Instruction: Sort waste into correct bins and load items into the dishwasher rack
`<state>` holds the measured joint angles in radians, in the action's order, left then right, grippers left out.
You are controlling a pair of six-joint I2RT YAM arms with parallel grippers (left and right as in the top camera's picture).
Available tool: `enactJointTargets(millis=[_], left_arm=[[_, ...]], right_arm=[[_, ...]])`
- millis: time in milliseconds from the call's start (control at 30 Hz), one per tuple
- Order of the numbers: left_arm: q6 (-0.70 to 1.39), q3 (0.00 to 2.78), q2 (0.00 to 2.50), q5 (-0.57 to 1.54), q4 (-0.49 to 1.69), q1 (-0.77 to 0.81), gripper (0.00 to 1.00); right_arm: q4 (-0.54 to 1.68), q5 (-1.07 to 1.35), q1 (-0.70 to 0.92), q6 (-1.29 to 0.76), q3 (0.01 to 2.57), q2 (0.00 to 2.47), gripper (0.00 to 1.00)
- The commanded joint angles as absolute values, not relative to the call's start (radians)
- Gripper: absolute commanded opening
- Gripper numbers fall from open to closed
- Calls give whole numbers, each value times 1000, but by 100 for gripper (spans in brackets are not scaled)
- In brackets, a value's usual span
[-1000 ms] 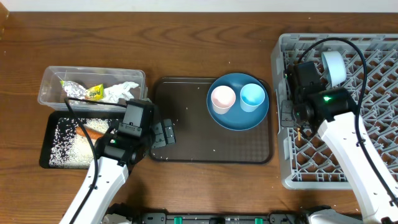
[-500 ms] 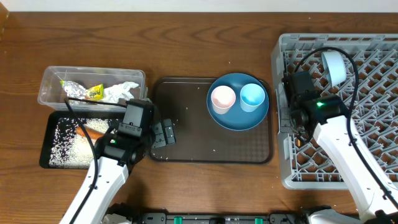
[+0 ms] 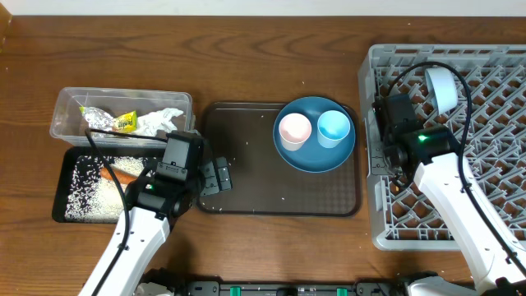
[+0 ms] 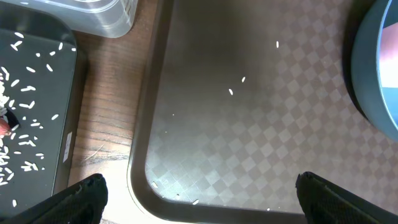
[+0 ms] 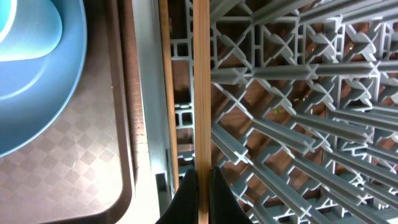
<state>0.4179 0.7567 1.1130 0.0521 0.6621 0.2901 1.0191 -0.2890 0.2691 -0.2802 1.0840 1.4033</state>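
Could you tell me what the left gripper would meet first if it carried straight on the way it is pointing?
Probably the bare floor of the brown serving tray, near its corner: the open left gripper faces down onto it, with a few rice grains there. How far off is unclear.

Two small cups, a pale pink cup (image 3: 294, 129) and a light blue cup (image 3: 333, 127), were there, plus one round blue plate (image 3: 315, 161), one dark brown serving tray (image 3: 246, 177), one clear plastic tub (image 3: 59, 107), one shallow black tray (image 3: 59, 199), one grey lattice rack (image 3: 493, 90), one white bowl (image 3: 442, 89), two wooden chopsticks (image 5: 201, 93).
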Motion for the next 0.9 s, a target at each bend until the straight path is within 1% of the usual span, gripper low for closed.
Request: enactJointTargets(millis=[0,867], left_arm=[[412,752,1119,40,665,291,99],[412,752,1119,40,665,291,99]], right_arm=[[1014,-311,265,-253,1077,1399,1],[976,-306,265,-253,1027,1399,1]])
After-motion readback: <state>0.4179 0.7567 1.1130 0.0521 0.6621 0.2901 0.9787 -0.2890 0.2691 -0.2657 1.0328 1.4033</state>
